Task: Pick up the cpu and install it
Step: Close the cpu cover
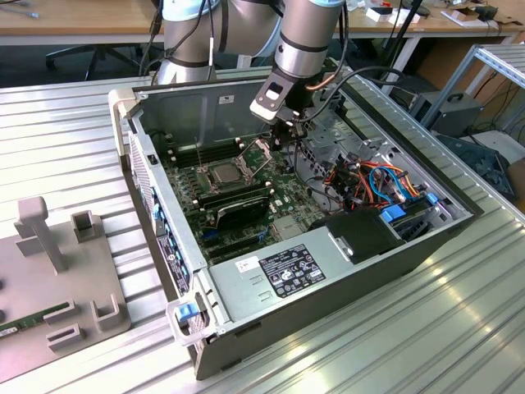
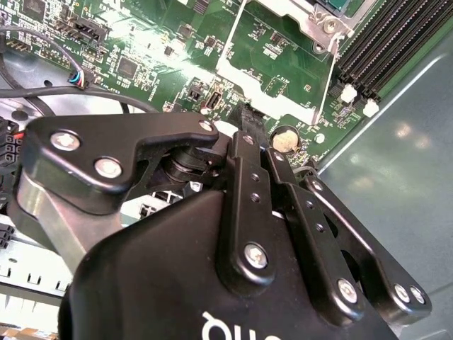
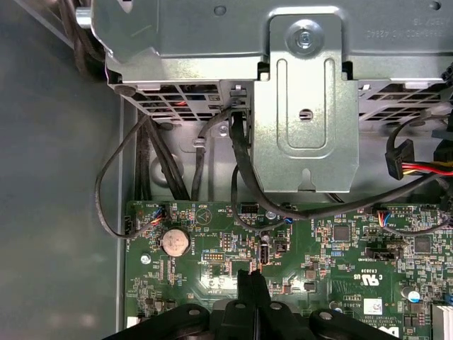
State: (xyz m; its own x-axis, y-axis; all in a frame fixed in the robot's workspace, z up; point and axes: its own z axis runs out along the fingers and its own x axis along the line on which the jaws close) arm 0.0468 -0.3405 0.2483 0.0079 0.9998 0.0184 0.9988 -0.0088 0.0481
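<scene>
In the exterior view the cpu [image 1: 223, 174] lies flat, silver-grey face up, in the dark socket on the green motherboard inside the open computer case [image 1: 164, 205]. The socket's hinged metal frame [image 1: 256, 153] stands raised beside it and also appears in the second wrist view [image 2: 276, 71]. My gripper [image 1: 284, 139] hangs just past that frame, on the exterior view's right of the cpu. Its black fingers are shut with nothing visible between them, tips [image 3: 252, 280] low over the board near a coin cell [image 3: 175, 242]. The same coin cell [image 2: 285, 138] sits by the gripper [image 2: 244, 117].
A metal drive cage [image 3: 297, 106] with black cables rises beside the gripper. Coloured cables [image 1: 369, 180] and a power supply [image 1: 279, 271] fill the case's near side. Dark memory slots [image 2: 382, 49] run along the socket. A grey fixture plate [image 1: 49, 279] lies at the exterior view's left.
</scene>
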